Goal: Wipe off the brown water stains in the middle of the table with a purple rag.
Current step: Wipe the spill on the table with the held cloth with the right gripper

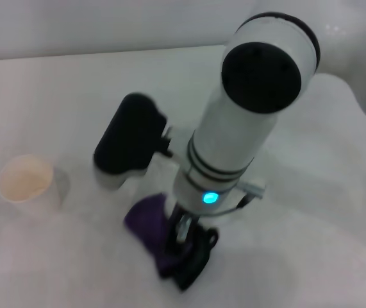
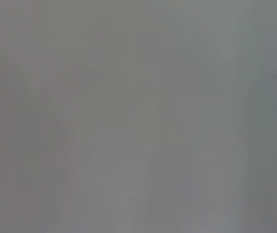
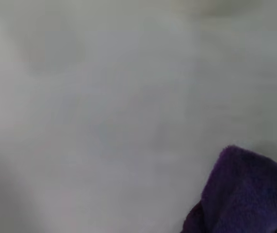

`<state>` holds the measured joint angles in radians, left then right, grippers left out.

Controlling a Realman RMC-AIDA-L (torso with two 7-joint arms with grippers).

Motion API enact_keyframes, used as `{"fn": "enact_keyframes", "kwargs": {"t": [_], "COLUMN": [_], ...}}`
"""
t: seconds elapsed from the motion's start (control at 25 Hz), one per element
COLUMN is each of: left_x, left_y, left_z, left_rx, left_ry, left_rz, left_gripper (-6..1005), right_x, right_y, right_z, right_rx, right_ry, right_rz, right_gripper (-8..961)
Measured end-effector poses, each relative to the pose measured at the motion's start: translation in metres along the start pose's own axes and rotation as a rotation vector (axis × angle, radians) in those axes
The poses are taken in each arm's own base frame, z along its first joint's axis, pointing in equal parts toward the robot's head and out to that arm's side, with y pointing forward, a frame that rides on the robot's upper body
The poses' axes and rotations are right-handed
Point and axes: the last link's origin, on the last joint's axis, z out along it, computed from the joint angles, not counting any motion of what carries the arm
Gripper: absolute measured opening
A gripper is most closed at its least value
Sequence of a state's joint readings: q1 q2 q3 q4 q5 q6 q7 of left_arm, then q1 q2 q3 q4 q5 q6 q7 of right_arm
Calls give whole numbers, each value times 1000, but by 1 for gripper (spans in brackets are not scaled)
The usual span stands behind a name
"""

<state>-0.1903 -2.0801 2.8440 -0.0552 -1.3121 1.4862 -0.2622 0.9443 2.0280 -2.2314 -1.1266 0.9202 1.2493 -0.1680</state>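
In the head view my right arm reaches down over the middle of the white table [image 1: 311,212]. Its gripper [image 1: 184,251] is shut on the purple rag [image 1: 148,221], which is bunched against the tabletop under the wrist. A corner of the purple rag [image 3: 245,194] also shows in the right wrist view, over bare white table [image 3: 104,107]. The brown water stains do not show in any view; the arm and rag cover the spot beneath them. My left gripper is out of view, and the left wrist view shows only a flat grey surface.
A white paper cup [image 1: 30,183] with a tan inside stands on the table to the left of the rag, about a hand's width away. The table's far edge [image 1: 106,54] runs along the top of the head view.
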Motion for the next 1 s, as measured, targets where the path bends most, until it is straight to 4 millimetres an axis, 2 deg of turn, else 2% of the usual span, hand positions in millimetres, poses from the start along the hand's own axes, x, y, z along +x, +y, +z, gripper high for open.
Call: {"fn": "enact_keyframes", "kwargs": {"t": [0.16,0.28,0.44,0.6,0.88,1.0], "left_x": [0,0,0,-1,-1,-1], "left_y": [1,2,-1,-2,-3,-3], "left_z": [2,2,-1,-3,-4,-4], "left_rx": [-3,-4,2,5,7,7], "left_ry": [3,4,-2,-5,-6,-6], "left_rz": [-4,-5,1,3,4,4], "left_gripper": [893,893,893,893,893,893], "right_x": [-3,-4,-1,14,57,75], "right_y": [21,20,-10,-44,-99,-116], "right_z": [4,5,1,-8,-28,-38], "right_rx": [-62,-52,36,121,254,280], "right_ry": [-7,-4,-11,-11,32,27], "right_rz": [-59,-61,23,127,308,376], "right_gripper": [125,129,134,139,148,151]}}
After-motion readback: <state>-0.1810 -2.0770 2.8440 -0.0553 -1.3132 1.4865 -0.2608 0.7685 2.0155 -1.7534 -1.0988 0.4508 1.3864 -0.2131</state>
